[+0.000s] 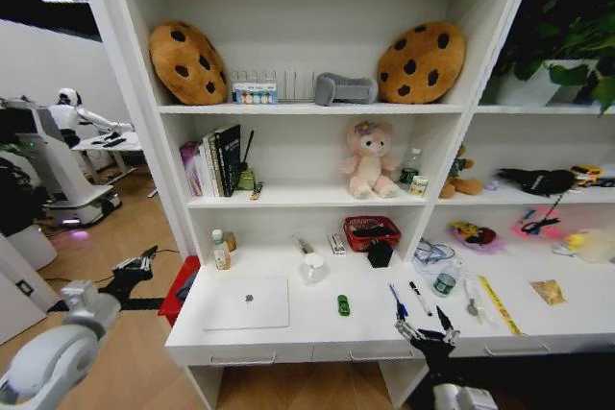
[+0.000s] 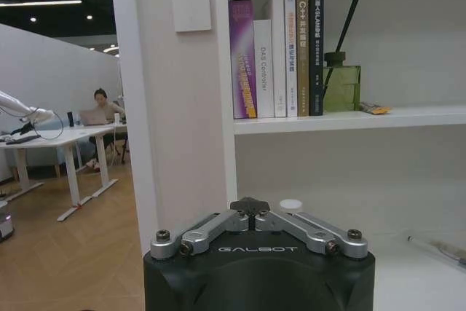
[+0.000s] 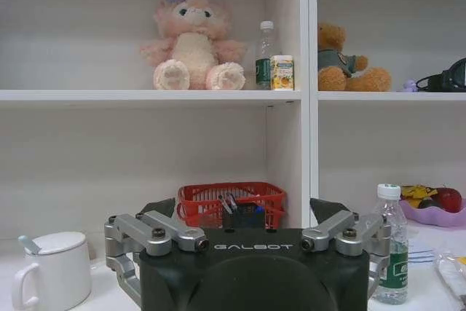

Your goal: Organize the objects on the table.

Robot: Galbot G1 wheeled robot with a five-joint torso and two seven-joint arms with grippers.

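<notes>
The white table (image 1: 317, 328) holds a silver laptop (image 1: 247, 302) at its left, a tiny green toy car (image 1: 343, 305) in the middle, then a blue pen (image 1: 396, 297), a black pen (image 1: 420, 297), a green-labelled bottle (image 1: 443, 282) and a yellow ruler (image 1: 500, 304) toward the right. My right gripper (image 1: 424, 329) hovers open at the table's front edge, just in front of the pens, holding nothing; its fingers (image 3: 156, 210) stand wide apart. My left gripper (image 1: 142, 261) hangs shut and empty in the air beyond the table's left end, its tips (image 2: 250, 205) pressed together.
A white cup (image 1: 312, 268), a red basket (image 1: 372, 231), a black box (image 1: 380, 253) and a small bottle (image 1: 221, 250) stand at the back of the table. A spoon (image 1: 471, 302) lies beside the ruler. Shelves with books (image 2: 280, 45), plush toys (image 3: 193, 41) and cushions rise above.
</notes>
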